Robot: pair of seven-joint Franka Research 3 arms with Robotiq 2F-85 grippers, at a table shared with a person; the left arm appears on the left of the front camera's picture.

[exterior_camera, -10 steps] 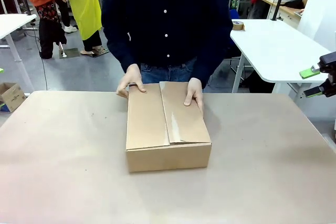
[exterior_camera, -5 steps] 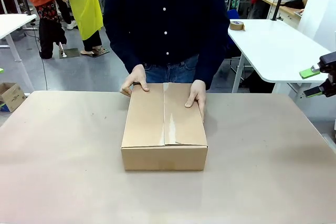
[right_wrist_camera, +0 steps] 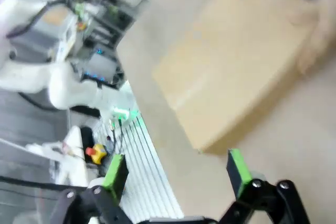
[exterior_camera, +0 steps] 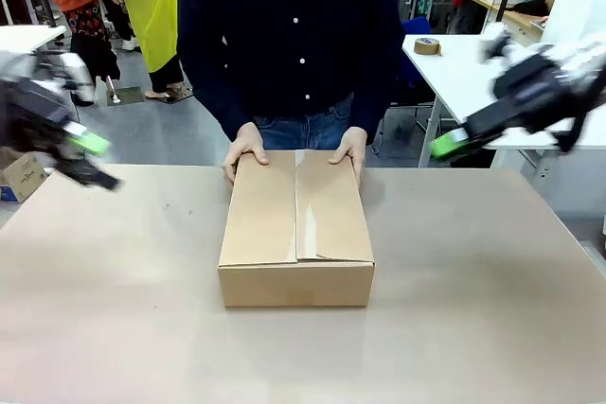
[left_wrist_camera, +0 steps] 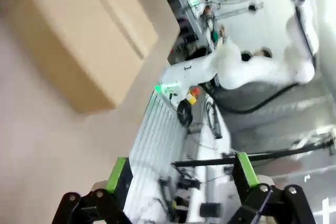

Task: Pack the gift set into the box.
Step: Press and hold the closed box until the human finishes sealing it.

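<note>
Centred on the tan table [exterior_camera: 492, 272]: the box [exterior_camera: 295, 229], flaps folded shut, top seam running toward the person. Pressed at its far corners, one hand [exterior_camera: 244, 149] and the other hand [exterior_camera: 348, 147], fingers bent, arms hanging straight down from a dark buttoned shirt [exterior_camera: 294, 35]. Off toward the table's left edge, well apart from the box, the left gripper [exterior_camera: 95, 163], blurred, tipped downward; from its wrist, fingers [left_wrist_camera: 116, 174] spread wide, nothing between them. Opposite and raised higher, the right gripper [exterior_camera: 453, 144], blurred too, slanting down; likewise splayed and empty from its own wrist.
</note>
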